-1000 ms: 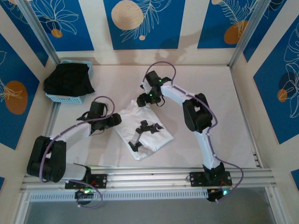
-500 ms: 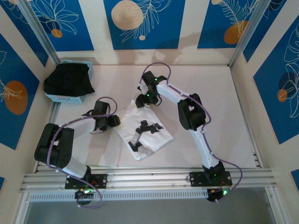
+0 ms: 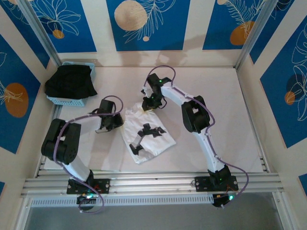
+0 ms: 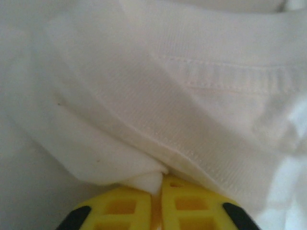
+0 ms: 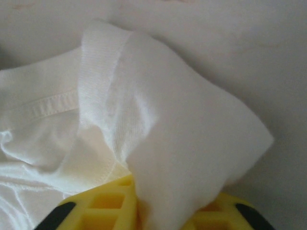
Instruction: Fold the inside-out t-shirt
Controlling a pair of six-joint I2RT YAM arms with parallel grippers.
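Top external view is showing me the inside-out t-shirt (image 3: 152, 139) lying crumpled in the middle of the table (image 3: 230, 110), between the two arms, with its black printed marks (image 3: 146, 132) facing up. The left gripper (image 3: 116, 122) is sitting at the shirt's left edge and the right gripper (image 3: 147, 106) at its far edge. I am reading this as the two taking hold of edges so that the cloth can be lifted and spread before any fold is made.

On the left wrist view the yellow fingers (image 4: 124, 208) are pressing almost together, pinching a small nub of white cloth between them just below a stitched hem (image 4: 230, 79). That pinch is looking thin, and I am judging that it could slip under a hard pull.

On the right wrist view the fingers (image 5: 103, 203) are standing a little apart because a thicker bunch of cloth, beside a ribbed band (image 5: 98, 76), is running down between them, so they are gripping the shirt too. Both holds are sitting low, so the cloth is resting on the table rather than hanging.

The black garment (image 3: 70, 81) is lying in the basket (image 3: 67, 101) at the far left, well apart, and is playing no part
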